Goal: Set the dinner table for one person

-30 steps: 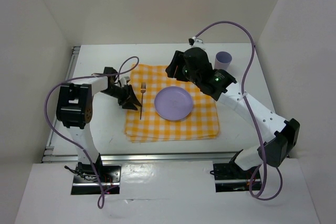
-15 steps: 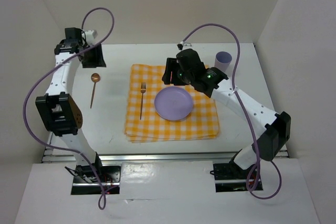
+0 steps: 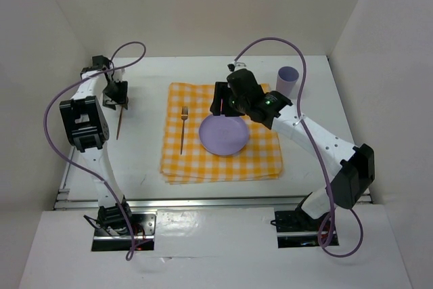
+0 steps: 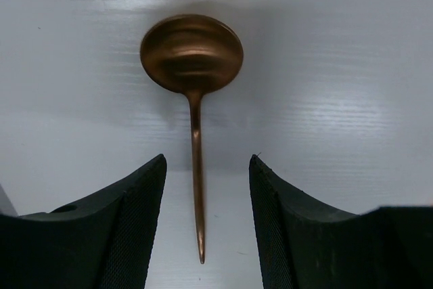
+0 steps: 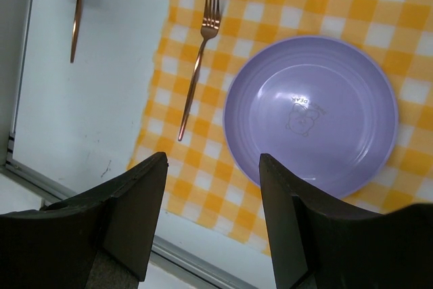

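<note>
From above, we see the dinner table (image 3: 145, 160) filling the workspace, with a yellow-and-white checked cloth (image 3: 264, 160) at its middle. A purple plate (image 3: 224, 133) sits on the cloth, and a copper fork (image 3: 183, 130) lies on the cloth at the plate's 9 o'clock. A purple cup (image 3: 287, 80) stands off the cloth at the plate's 1 o'clock. At the cloth's 9 o'clock a copper spoon (image 3: 120, 126) lies on bare table under the left gripper (image 3: 116, 94), while the right gripper (image 3: 222, 99) hangs over the plate's 12 o'clock edge. The left wrist view shows the spoon's (image 4: 193, 59) handle running between the left gripper's (image 4: 206, 167) jaws, which stand apart and touch nothing. The right wrist view shows the right gripper (image 5: 213, 167) with its jaws apart and empty, above the plate (image 5: 311, 116), fork (image 5: 198, 65) and cloth (image 5: 203, 187). We judge the setting over halfway done. The cloth, plate and fork are placed, and the spoon is left to bring beside the plate, perhaps also the cup.
</note>
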Robot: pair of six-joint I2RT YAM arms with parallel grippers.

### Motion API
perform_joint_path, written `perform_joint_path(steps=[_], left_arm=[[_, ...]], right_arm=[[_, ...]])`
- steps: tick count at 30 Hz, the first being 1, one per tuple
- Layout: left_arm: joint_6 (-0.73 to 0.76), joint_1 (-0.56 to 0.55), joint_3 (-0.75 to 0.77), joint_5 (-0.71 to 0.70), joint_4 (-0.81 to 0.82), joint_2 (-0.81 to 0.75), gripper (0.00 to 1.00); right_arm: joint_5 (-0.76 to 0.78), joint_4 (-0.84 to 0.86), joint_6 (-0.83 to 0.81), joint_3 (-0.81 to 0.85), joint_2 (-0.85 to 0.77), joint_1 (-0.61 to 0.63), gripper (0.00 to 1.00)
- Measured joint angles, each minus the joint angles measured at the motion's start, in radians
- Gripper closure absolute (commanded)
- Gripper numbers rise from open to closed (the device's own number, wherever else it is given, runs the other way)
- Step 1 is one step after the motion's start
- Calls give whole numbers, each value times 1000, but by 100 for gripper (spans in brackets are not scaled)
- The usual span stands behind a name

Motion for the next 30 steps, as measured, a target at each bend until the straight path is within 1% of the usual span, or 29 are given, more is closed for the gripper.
perform_joint_path(steps=[3, 4, 6, 8, 11, 12, 13, 14, 15, 18, 19, 20, 25, 30], left_arm=[[0, -6, 1, -57, 22, 13, 41], [0, -6, -10, -75, 34, 14, 42], [2, -5, -35, -102, 42, 14, 42], [2, -5, -47, -113, 41, 21, 45], [6, -4, -51, -113, 48, 21, 45], [12, -4, -57, -111, 54, 19, 47], [18, -5, -66, -109, 63, 13, 50], [21, -5, -80, -107, 74, 5, 56], [24, -8, -99, -106, 86, -4, 67], [40, -15, -134, -106, 98, -23, 86], [47, -18, -137, -108, 98, -25, 96], [48, -23, -138, -111, 97, -25, 100], [40, -23, -161, -81, 106, -40, 100], [-40, 8, -195, 56, 66, -75, 100]], right_arm=[[0, 1, 4, -8, -13, 0, 35], [0, 1, 4, -12, -19, 0, 35], [0, 0, 6, -18, -29, 0, 35], [0, 4, 7, -18, -32, 0, 35], [0, 6, 7, -19, -33, 0, 35], [0, 6, 7, -19, -33, 0, 35], [0, 6, 7, -19, -33, 0, 35], [0, 6, 7, -19, -33, 0, 35], [0, 6, 7, -19, -33, 0, 35], [3, 6, 7, -19, -33, 0, 35], [3, 6, 7, -19, -33, 0, 35], [3, 6, 7, -19, -33, 0, 35], [-3, 7, 8, -19, -34, 0, 35], [-32, 16, -3, -37, -35, 3, 35]])
